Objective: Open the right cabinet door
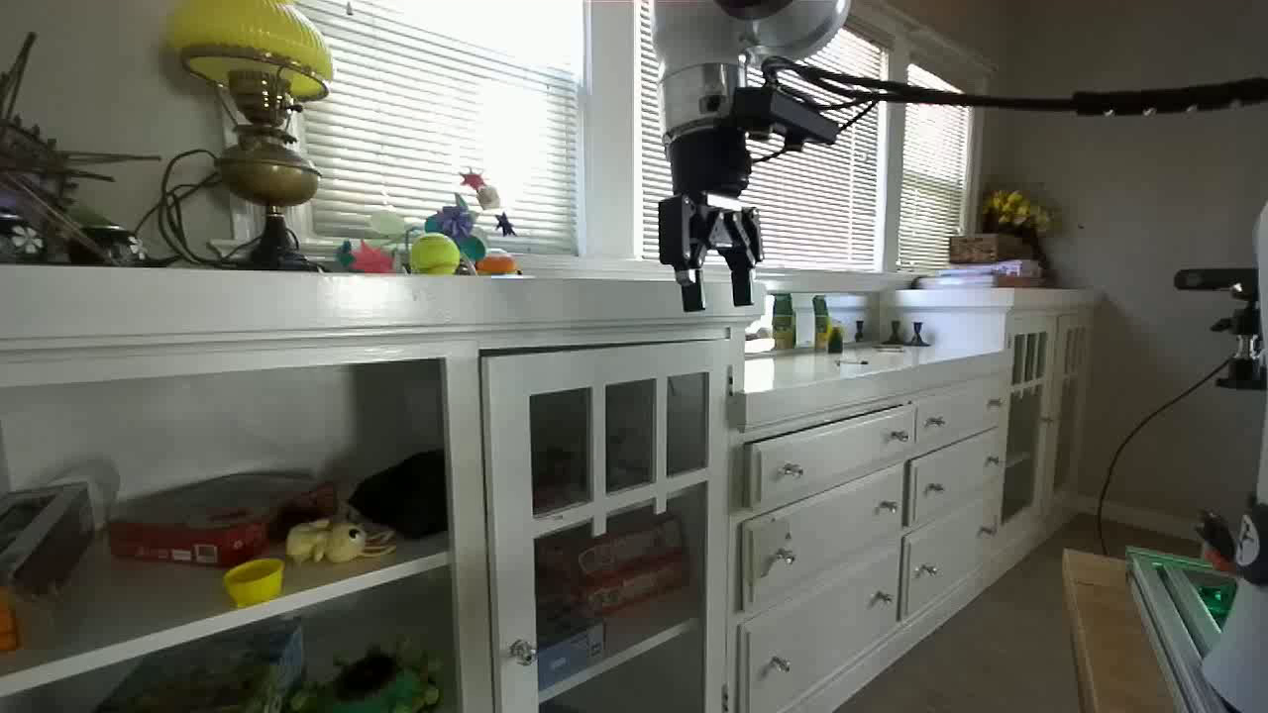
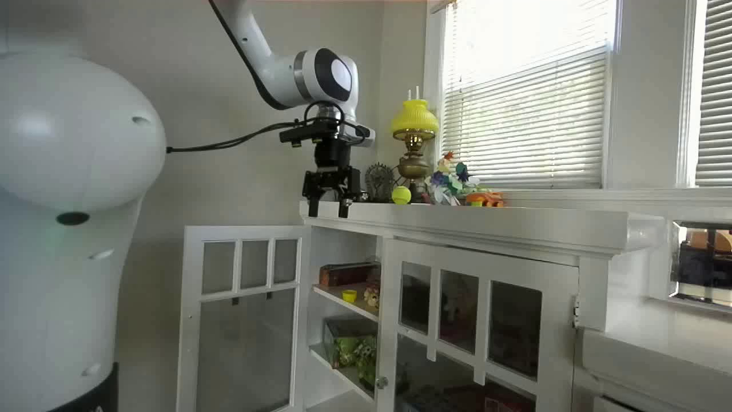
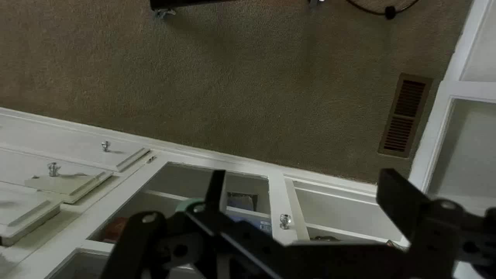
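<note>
Pale walls and a brown carpet form the background. A white cabinet runs from the left edge toward the right of an exterior view. Blinds hang at upper right of the frame. The right door, lower right in an exterior view, is closed or nearly closed. The left door, lower left of centre, stands swung out. A lamp and a ball rest on the cabinet top, upper left.

The arm enters at the top edge. The gripper points straight down, well above the knob; its fingers are apart.

The bottom edge cuts off the right door in both exterior views. In the wrist view, the blurred gripper covers part of that door. Contents behind its panes are hard to make out.
</note>
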Motion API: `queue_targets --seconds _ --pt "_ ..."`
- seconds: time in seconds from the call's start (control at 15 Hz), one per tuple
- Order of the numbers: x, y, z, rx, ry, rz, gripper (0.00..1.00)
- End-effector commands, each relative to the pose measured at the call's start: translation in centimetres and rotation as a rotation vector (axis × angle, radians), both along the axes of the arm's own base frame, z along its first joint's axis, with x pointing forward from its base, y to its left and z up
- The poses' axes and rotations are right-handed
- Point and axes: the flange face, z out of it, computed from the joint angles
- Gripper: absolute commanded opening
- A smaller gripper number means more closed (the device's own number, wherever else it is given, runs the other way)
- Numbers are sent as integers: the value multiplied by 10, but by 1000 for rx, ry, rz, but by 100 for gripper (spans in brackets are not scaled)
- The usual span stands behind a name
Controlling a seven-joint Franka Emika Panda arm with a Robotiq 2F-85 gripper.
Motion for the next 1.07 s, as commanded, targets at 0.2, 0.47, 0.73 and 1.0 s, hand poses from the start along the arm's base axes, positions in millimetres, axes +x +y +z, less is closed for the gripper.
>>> queue_targets --seconds 0.2,0.47,0.73,1.0 --pt "0 0 0 0 1 0 100" --pt "13 -1 -7 5 -43 -23 100" --pt "65 -4 -27 -59 -221 -81 100" --pt "117 -1 -56 -94 -339 -211 100"
